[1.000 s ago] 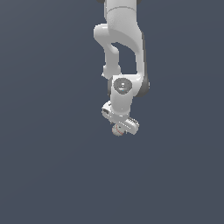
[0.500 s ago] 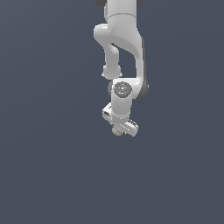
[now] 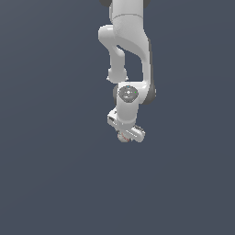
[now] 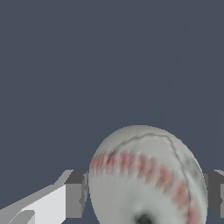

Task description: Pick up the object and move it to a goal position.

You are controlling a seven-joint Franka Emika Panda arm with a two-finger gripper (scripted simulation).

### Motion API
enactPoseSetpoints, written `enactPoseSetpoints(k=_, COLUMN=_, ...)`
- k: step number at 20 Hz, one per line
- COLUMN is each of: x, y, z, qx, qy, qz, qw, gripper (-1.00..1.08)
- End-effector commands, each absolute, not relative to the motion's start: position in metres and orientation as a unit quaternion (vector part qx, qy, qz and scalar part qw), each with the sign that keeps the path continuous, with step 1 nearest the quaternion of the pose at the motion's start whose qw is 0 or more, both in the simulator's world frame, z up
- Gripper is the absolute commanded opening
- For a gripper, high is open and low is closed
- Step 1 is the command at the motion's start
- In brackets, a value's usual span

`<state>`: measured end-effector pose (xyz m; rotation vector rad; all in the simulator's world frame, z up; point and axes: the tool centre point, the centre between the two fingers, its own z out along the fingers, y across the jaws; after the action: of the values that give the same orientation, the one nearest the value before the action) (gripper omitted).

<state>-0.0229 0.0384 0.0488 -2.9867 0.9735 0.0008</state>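
Observation:
The object, a white ball with red seam lines, fills the near part of the wrist view. My gripper is shut on it, with one grey finger pad against one side and the other pad against the opposite side. In the exterior view the ball peeks out just under the white hand, where the gripper points downward at the end of the arm. Most of the ball is hidden there by the hand.
A plain dark grey surface lies behind and around the arm in both views. No other object or marker shows.
The wrist and hand have hardly moved just lately in the exterior view, and the ball has stayed in place. The grip looks the same.

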Motion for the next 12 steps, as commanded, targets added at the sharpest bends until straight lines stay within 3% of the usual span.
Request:
enactPoseSetpoints(k=1, x=-0.024, y=0.039, z=0.051, qx=-0.951, qy=0.31, qz=0.0, qw=0.0, gripper=-1.0)
enactPoseSetpoints(k=12, x=-0.055, y=0.038, z=0.083, qx=-0.951, qy=0.31, qz=0.0, qw=0.001, gripper=-1.0)
